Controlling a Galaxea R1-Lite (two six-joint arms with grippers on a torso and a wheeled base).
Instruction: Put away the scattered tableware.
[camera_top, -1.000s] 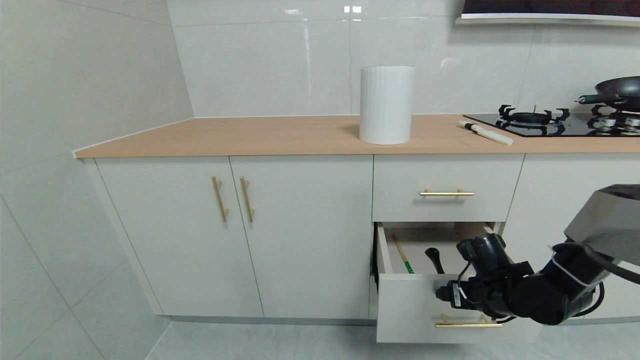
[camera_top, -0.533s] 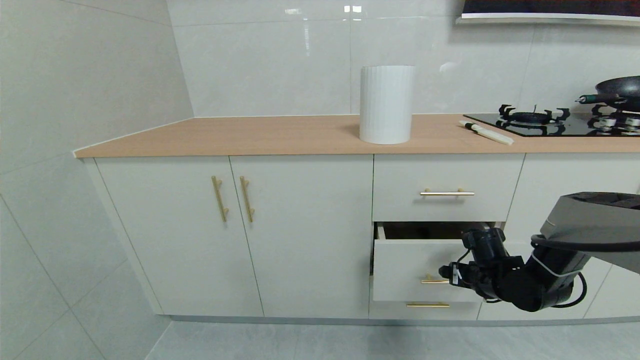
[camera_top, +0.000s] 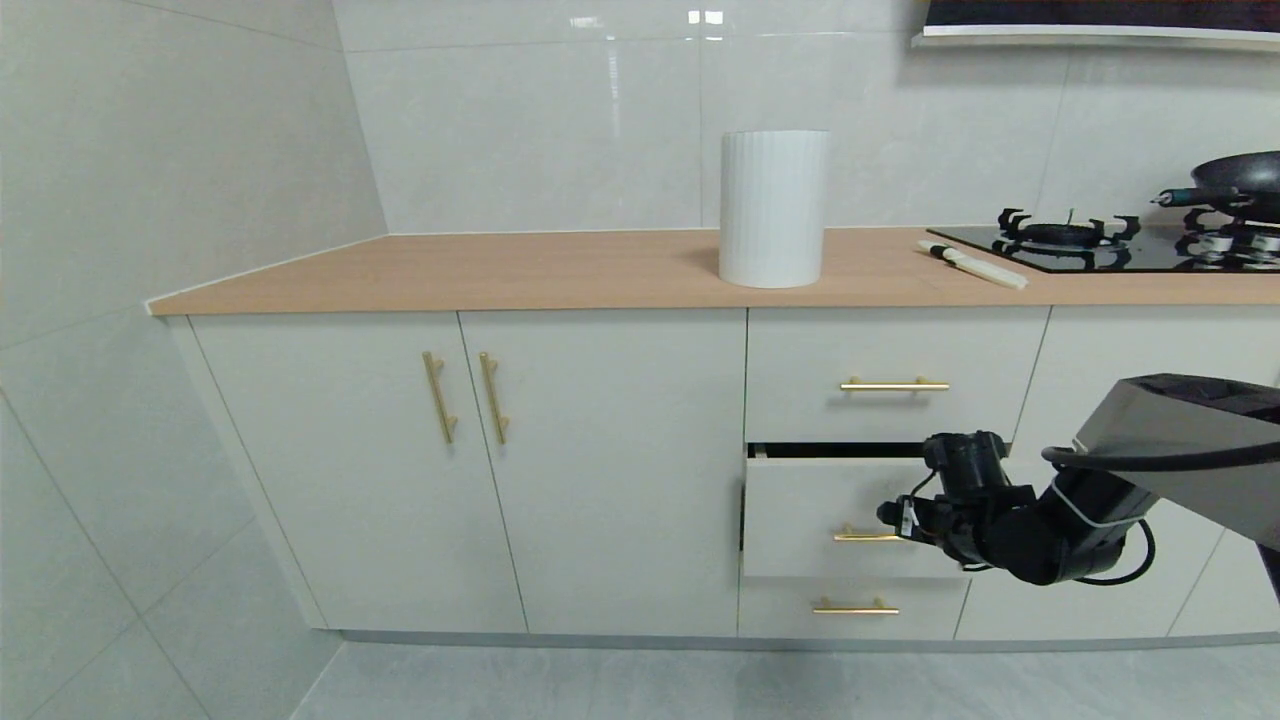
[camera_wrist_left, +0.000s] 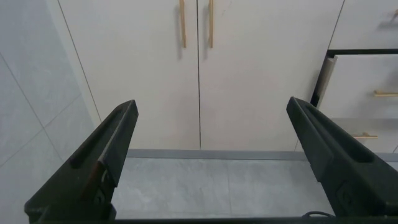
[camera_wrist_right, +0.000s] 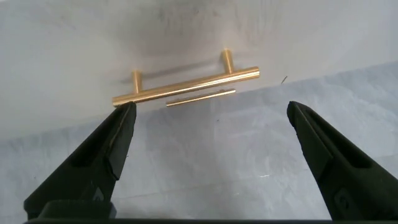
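The right gripper (camera_top: 888, 528) hangs low in front of the drawer stack, its 2 black fingers spread wide and holding nothing. Straight ahead of it is the gold bar handle (camera_wrist_right: 186, 85) of the white middle drawer (camera_top: 815, 495), the 2nd of 3. The bar's long axis runs level, across the gap between the fingers, and in the right wrist view it lies just beyond the fingertips rather than between them. Whether a fingertip touches the bar or the drawer front is hard to judge. The drawer looks almost shut, with a thin dark slit along its top edge, so a straight push forward should seat it. What is inside it is hidden.

The left gripper (camera_wrist_left: 211, 115) is also wide open and empty. It faces the white double cabinet doors (camera_wrist_left: 199, 68) above the grey tiled floor (camera_wrist_left: 205, 186), well apart from the drawers.

Up on the light wooden surface (camera_top: 520, 270), a pale cream utensil with a dark tip (camera_top: 972, 265) lies not yet put away. It is just beside the black glass hob (camera_top: 1090, 250), with its long axis slanting from back-left to front-right. It sits above the right gripper, so the right arm is the nearer one. A tall white ribbed cylindrical container (camera_top: 773, 208) stands upright to the utensil's left. What kind of utensil it is cannot be made out.
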